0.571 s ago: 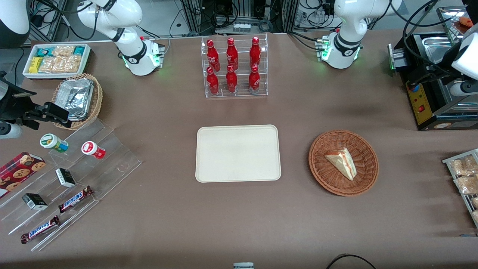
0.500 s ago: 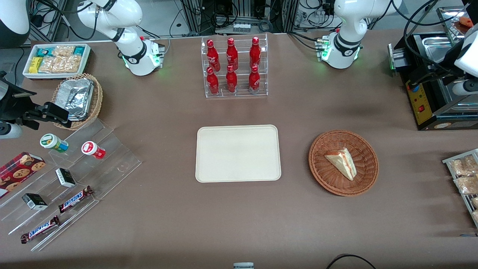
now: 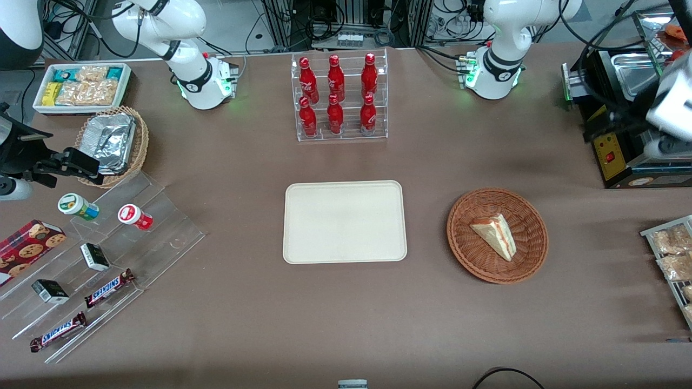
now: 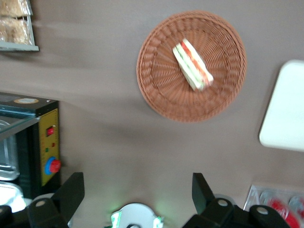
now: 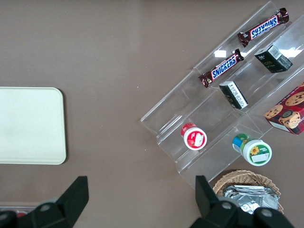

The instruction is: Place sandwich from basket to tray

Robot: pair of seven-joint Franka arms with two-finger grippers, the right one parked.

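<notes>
The sandwich (image 3: 495, 235), a pale wedge with red and green layers, lies in the round reddish-brown basket (image 3: 470, 254). The cream tray (image 3: 344, 221) sits bare at the table's middle, beside the basket toward the parked arm's end. My gripper (image 3: 649, 129) hangs high over the black machine at the working arm's end, well apart from the basket. In the left wrist view the gripper (image 4: 137, 190) is open and holds nothing, with the sandwich (image 4: 192, 65), basket (image 4: 161, 95) and a tray corner (image 4: 285, 114) in sight.
A black machine (image 3: 621, 156) with a steel tray stands under the gripper. A rack of snack bags (image 3: 670, 259) is nearer the camera. A clear rack of red bottles (image 3: 339, 97) stands farther from the camera than the tray. Snack shelves and a foil-pack basket (image 3: 111, 143) lie toward the parked arm's end.
My gripper has shifted a little over the black machine toward the basket's side. The sandwich, basket and tray have not moved.
</notes>
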